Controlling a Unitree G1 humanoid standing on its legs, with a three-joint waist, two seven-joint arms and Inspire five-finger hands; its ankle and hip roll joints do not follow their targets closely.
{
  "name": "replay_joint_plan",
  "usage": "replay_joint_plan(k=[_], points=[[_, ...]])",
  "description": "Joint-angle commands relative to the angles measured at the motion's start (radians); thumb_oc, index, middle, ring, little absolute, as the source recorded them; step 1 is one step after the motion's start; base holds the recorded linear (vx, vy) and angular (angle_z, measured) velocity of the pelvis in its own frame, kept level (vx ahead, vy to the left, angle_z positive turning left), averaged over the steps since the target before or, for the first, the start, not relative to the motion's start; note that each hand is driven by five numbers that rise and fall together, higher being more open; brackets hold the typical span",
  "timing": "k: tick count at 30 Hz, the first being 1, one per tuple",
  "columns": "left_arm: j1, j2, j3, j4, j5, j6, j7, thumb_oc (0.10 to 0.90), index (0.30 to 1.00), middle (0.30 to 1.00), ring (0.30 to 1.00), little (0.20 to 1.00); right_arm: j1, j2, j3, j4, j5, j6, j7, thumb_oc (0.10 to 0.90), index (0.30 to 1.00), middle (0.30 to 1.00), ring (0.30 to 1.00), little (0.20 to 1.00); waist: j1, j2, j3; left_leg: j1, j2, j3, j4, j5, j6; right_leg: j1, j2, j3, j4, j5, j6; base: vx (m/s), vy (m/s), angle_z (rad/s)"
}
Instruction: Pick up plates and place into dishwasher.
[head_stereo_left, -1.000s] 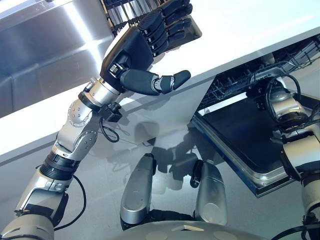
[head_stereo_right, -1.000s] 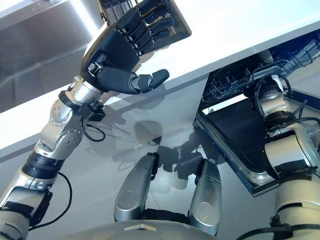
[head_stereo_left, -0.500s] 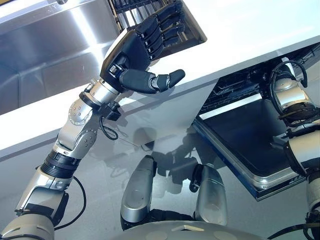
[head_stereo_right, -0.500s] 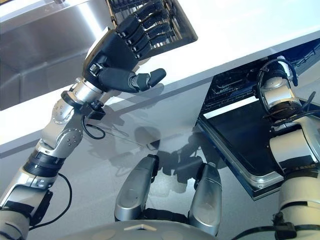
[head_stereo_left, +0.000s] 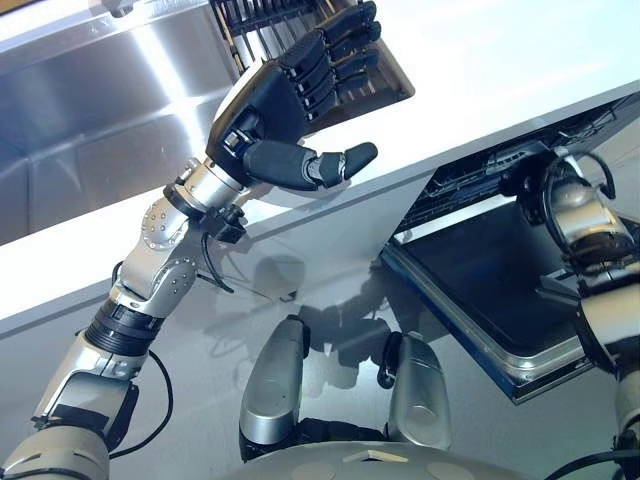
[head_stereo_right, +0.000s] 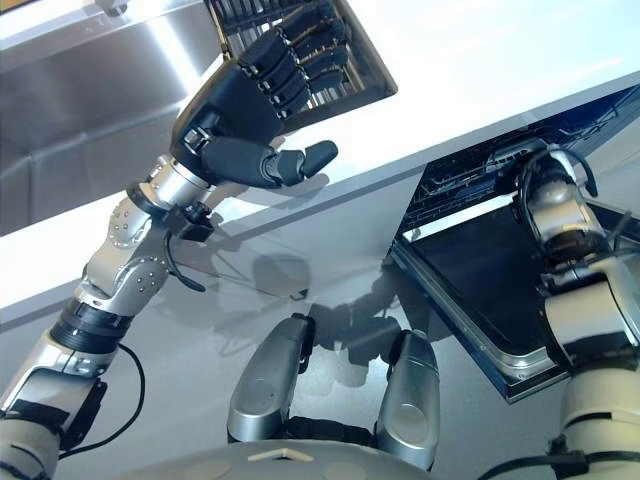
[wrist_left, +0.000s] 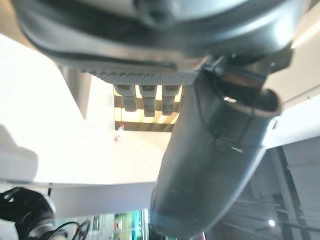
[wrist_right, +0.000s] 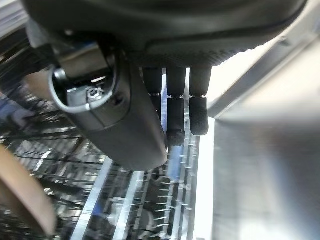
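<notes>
Overhead, in the head views:
Left hand (head_stereo_left: 270, 105): raised in the upper middle of the frame above the white bench (head_stereo_left: 480, 60), back showing, fingers loosely extended and thumb stuck out sideways; it held nothing.
Left hand, wrist view: the fingers (wrist_left: 146, 99) hung relaxed with the thumb beside them, and a slatted rack showed past them.
Dish rack (head_stereo_left: 375, 85): a dark slatted rack at the top centre of the frame, set in the sink's opening, partly behind the left hand's fingers.
Sink (head_stereo_left: 90, 130): a stainless steel basin filling the upper left of the frame, just beside the rack.
Plates: none could be made out on the bench, in the rack or in either hand.
Dishwasher (head_stereo_left: 480, 270): at the right of the frame, under the bench edge, its door (head_stereo_left: 490, 285) swung down with the dark inner panel facing up and a wire rack (head_stereo_left: 470, 175) visible inside the opening.
Right hand: it reached into the dishwasher opening at the right of the frame; in its wrist view the hand (wrist_right: 130, 115) had fingers (wrist_right: 197, 107) hanging relaxed and empty over the wire tines of the lower rack (wrist_right: 150, 210).
Brown rounded shape (wrist_right: 27, 197): at the lower left edge of the right wrist view; what it was could not be told.
</notes>
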Motion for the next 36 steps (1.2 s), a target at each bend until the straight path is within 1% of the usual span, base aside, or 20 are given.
replay_joint_plan(k=[1,3,6,7,8,9,10,13,15,19,21,22,26,28,30,31,32,33,34,36], points=[[-0.043,-0.017,0.053,-0.046,-0.02,-0.137,0.036,0.8,0.9,0.9,0.9,0.9,0.048,-0.1,-0.042,-0.097,-0.05,-0.074,-0.081,0.8,0.9,0.9,0.9,0.9,-0.077,-0.061,-0.127,0.047,0.03,0.033,-0.022,-0.033,0.073,0.098,0.049,-0.003,0.047,-0.042,-0.106,-0.02,0.076,-0.21],[-0.04,-0.02,0.059,-0.05,-0.009,-0.141,0.053,0.8,0.9,0.9,0.9,0.9,0.097,-0.11,-0.073,-0.154,-0.046,-0.106,-0.127,0.8,0.9,0.9,0.9,0.9,-0.098,-0.063,-0.135,0.068,0.035,0.048,-0.039,-0.031,0.07,0.108,0.056,0.008,0.027,-0.033,-0.1,-0.01,0.068,-0.32],[-0.014,-0.017,0.081,-0.059,0.008,-0.137,0.073,0.8,0.9,0.9,0.9,0.9,0.216,-0.124,-0.186,-0.29,-0.068,-0.147,-0.19,0.8,0.9,0.9,0.9,0.9,-0.135,-0.067,-0.144,0.088,0.047,0.08,-0.055,-0.037,0.069,0.117,0.067,0.024,0.003,-0.026,-0.091,-0.02,0.066,-0.28],[0.011,-0.018,0.099,-0.062,0.016,-0.134,0.079,0.8,0.9,0.9,0.9,0.9,0.303,-0.125,-0.261,-0.382,-0.075,-0.157,-0.204,0.8,0.9,0.9,0.9,0.9,-0.159,-0.068,-0.149,0.095,0.053,0.095,-0.061,-0.04,0.069,0.115,0.075,0.034,-0.004,-0.025,-0.088,-0.02,0.069,-0.3],[0.019,-0.02,0.103,-0.064,0.019,-0.132,0.081,0.8,0.9,0.9,0.9,0.9,0.329,-0.121,-0.283,-0.408,-0.077,-0.155,-0.207,0.8,0.9,0.9,0.9,0.9,-0.164,-0.069,-0.151,0.096,0.054,0.099,-0.062,-0.041,0.07,0.115,0.077,0.037,-0.007,-0.025,-0.088,-0.03,0.082,-0.29],[0.056,-0.029,0.124,-0.075,0.037,-0.117,0.094,0.8,0.9,0.9,0.9,0.9,0.449,-0.096,-0.373,-0.509,-0.066,-0.148,-0.212,0.8,0.9,0.9,0.9,0.9,-0.192,-0.069,-0.153,0.099,0.058,0.114,-0.066,-0.043,0.073,0.11,0.087,0.05,-0.01,-0.025,-0.086,-0.03,0.058,-0.16],[0.071,-0.034,0.129,-0.076,0.043,-0.11,0.095,0.8,0.9,0.9,0.9,0.9,0.511,-0.075,-0.418,-0.554,-0.062,-0.149,-0.215,0.8,0.9,0.9,0.9,0.9,-0.202,-0.069,-0.156,0.1,0.061,0.123,-0.067,-0.043,0.074,0.106,0.089,0.055,-0.01,-0.023,-0.085,-0.03,0.056,-0.11],[0.111,-0.043,0.138,-0.069,0.06,-0.093,0.096,0.8,0.9,0.9,0.9,0.9,0.651,-0.039,-0.531,-0.615,-0.072,-0.178,-0.246,0.8,0.9,0.9,0.9,0.9,-0.233,-0.07,-0.163,0.111,0.069,0.148,-0.078,-0.043,0.08,0.1,0.1,0.069,-0.014,-0.019,-0.079,-0.01,0.026,-0.23],[0.136,-0.045,0.151,-0.062,0.062,-0.081,0.097,0.8,0.9,0.9,0.9,0.9,0.749,-0.018,-0.632,-0.625,-0.026,-0.192,-0.254,0.8,0.9,0.9,0.9,0.9,-0.268,-0.071,-0.172,0.121,0.077,0.172,-0.088,-0.046,0.083,0.095,0.111,0.08,-0.026,-0.014,-0.074,0.01,0.014,-0.32],[0.158,-0.065,0.162,-0.061,0.055,-0.081,0.104,0.8,0.9,0.9,0.9,0.9,0.827,0.032,-0.712,-0.615,0.044,-0.236,-0.288,0.8,0.9,0.9,0.9,0.9,-0.303,-0.067,-0.178,0.13,0.083,0.197,-0.098,-0.043,0.082,0.09,0.125,0.094,-0.044,-0.006,-0.073,0.01,0.01,-0.21],[0.161,-0.082,0.163,-0.061,0.057,-0.084,0.111,0.8,0.9,0.9,0.9,0.9,0.843,0.073,-0.727,-0.62,0.117,-0.262,-0.307,0.8,0.9,0.9,0.9,0.9,-0.316,-0.064,-0.178,0.132,0.087,0.21,-0.098,-0.04,0.082,0.085,0.132,0.098,-0.049,-0.004,-0.075,0.0,0.015,-0.39],[0.159,-0.092,0.161,-0.061,0.058,-0.086,0.118,0.8,0.9,0.9,0.9,0.9,0.849,0.108,-0.737,-0.611,0.171,-0.293,-0.332,0.8,0.9,0.9,0.9,0.9,-0.325,-0.062,-0.177,0.128,0.088,0.216,-0.093,-0.038,0.083,0.078,0.137,0.102,-0.052,-0.002,-0.076,-0.01,0.015,-0.39],[0.135,-0.115,0.148,-0.042,0.066,-0.086,0.118,0.8,0.9,0.9,0.9,0.9,0.842,0.167,-0.738,-0.491,0.324,-0.366,-0.318,0.8,0.9,0.9,0.9,0.9,-0.332,-0.052,-0.176,0.122,0.087,0.227,-0.095,-0.032,0.083,0.065,0.145,0.105,-0.058,0.002,-0.078,-0.01,0.006,-0.39],[0.124,-0.117,0.137,-0.045,0.062,-0.083,0.123,0.8,0.9,0.9,0.9,0.9,0.831,0.2,-0.734,-0.375,0.45,-0.464,-0.277,0.8,0.9,0.9,0.9,0.9,-0.328,-0.046,-0.174,0.115,0.081,0.225,-0.093,-0.031,0.084,0.058,0.146,0.108,-0.055,0.002,-0.079,-0.02,-0.009,-0.15],[0.109,-0.119,0.132,-0.043,0.055,-0.078,0.121,0.8,0.9,0.9,0.9,0.9,0.816,0.234,-0.729,-0.276,0.619,-0.51,-0.19,0.8,0.9,0.9,0.9,0.9,-0.319,-0.039,-0.174,0.108,0.076,0.223,-0.093,-0.031,0.084,0.051,0.144,0.105,-0.053,0.003,-0.081,-0.02,-0.026,-0.07],[0.107,-0.118,0.131,-0.046,0.053,-0.075,0.122,0.8,0.9,0.9,0.9,0.9,0.813,0.24,-0.727,-0.263,0.65,-0.515,-0.175,0.8,0.9,0.9,0.9,0.9,-0.317,-0.038,-0.173,0.107,0.075,0.222,-0.093,-0.031,0.084,0.051,0.143,0.105,-0.053,0.003,-0.082,-0.02,-0.036,-0.04],[0.096,-0.117,0.121,-0.051,0.047,-0.071,0.127,0.8,0.9,0.9,0.9,0.9,0.797,0.272,-0.72,-0.206,0.786,-0.531,-0.117,0.8,0.9,0.9,0.9,0.9,-0.307,-0.033,-0.171,0.1,0.071,0.216,-0.089,-0.032,0.084,0.049,0.139,0.101,-0.051,0.004,-0.084,-0.02,-0.047,0.0],[0.092,-0.119,0.123,-0.048,0.037,-0.064,0.116,0.8,0.9,0.9,0.9,0.9,0.783,0.291,-0.726,-0.159,0.901,-0.517,-0.017,0.8,0.9,0.9,0.9,0.9,-0.299,-0.029,-0.17,0.096,0.066,0.209,-0.083,-0.034,0.084,0.047,0.136,0.099,-0.046,0.005,-0.085,-0.01,-0.044,0.01],[0.091,-0.118,0.122,-0.048,0.036,-0.064,0.116,0.8,0.9,0.9,0.9,0.9,0.781,0.287,-0.726,-0.15,0.909,-0.518,-0.007,0.8,0.9,0.9,0.9,0.9,-0.299,-0.029,-0.17,0.095,0.066,0.208,-0.082,-0.034,0.084,0.047,0.136,0.098,-0.045,0.004,-0.085,-0.01,-0.054,0.02],[0.076,-0.118,0.114,-0.05,0.02,-0.039,0.098,0.8,0.9,0.9,0.9,0.9,0.749,0.324,-0.722,-0.047,1.07,-0.499,0.109,0.8,0.9,0.9,0.9,0.9,-0.275,-0.018,-0.17,0.084,0.058,0.19,-0.068,-0.032,0.082,0.044,0.131,0.088,-0.037,0.005,-0.089,-0.01,-0.069,0.05]])
